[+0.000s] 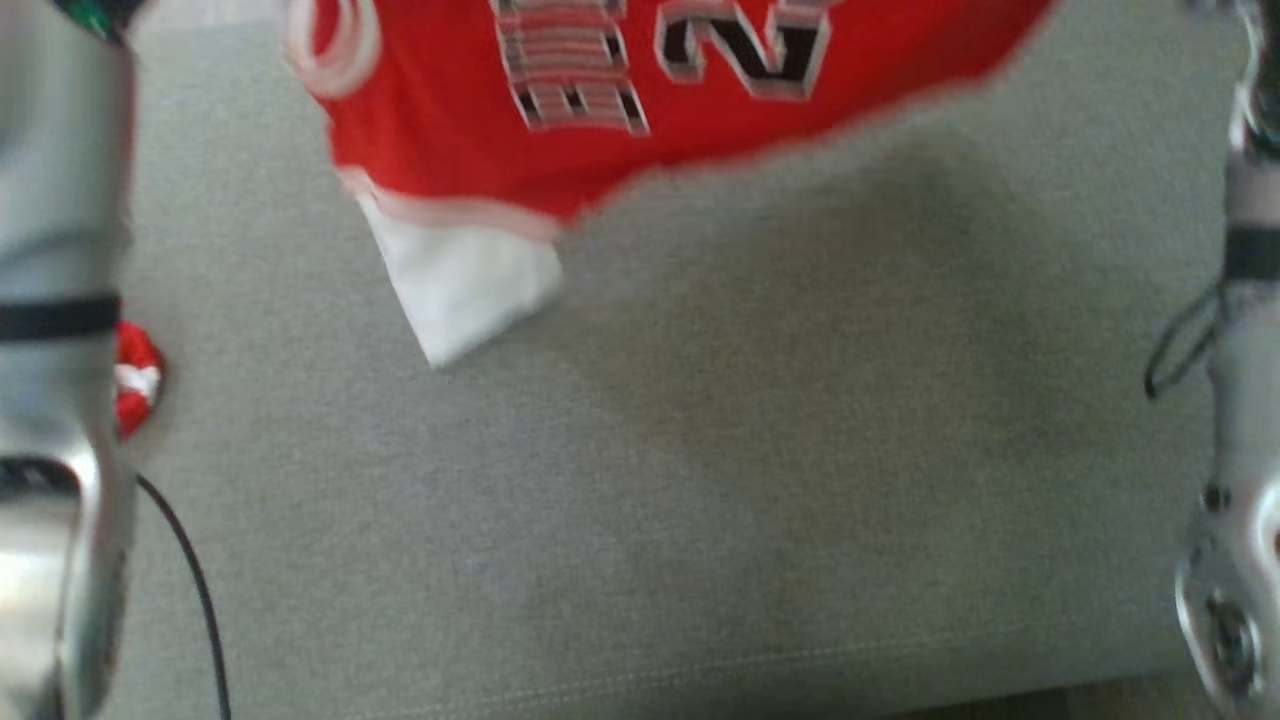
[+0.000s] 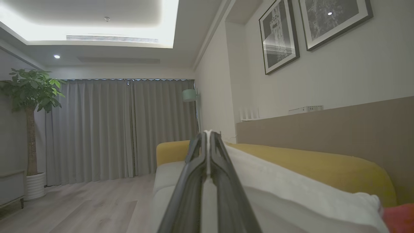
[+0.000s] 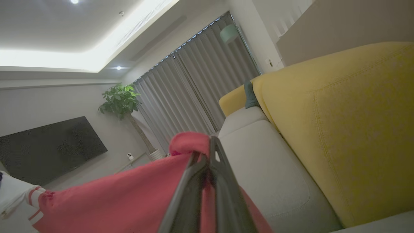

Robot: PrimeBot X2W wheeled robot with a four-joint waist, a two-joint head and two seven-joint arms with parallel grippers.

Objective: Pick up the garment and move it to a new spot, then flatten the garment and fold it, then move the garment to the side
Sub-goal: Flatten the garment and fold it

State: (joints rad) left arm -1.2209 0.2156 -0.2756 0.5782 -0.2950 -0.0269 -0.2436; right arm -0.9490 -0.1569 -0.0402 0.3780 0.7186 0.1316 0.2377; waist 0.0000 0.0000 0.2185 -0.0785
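Observation:
The garment (image 1: 450, 150) is a red jersey with white trim and striped lettering. It hangs across the top of the head view, above the grey sofa seat (image 1: 700, 500), with a white sleeve (image 1: 460, 285) dangling below it. My left gripper (image 2: 208, 136) is shut on a thin white edge of the garment (image 2: 291, 191), which trails off to the right. My right gripper (image 3: 210, 145) is shut on a bunched red fold of the garment (image 3: 129, 200). In the head view my pale left forearm (image 1: 60, 300) and right forearm (image 1: 1245, 350) rise at the two sides. A small red and white scrap (image 1: 135, 375) peeks out beside the left one.
A yellow back cushion (image 3: 339, 129) runs along the sofa's far side. A black cable (image 1: 195, 580) hangs by my left forearm. Further off are a wooden floor (image 2: 81, 200), grey curtains (image 2: 123, 129), a potted plant (image 2: 30, 97) and a dark screen (image 3: 48, 145).

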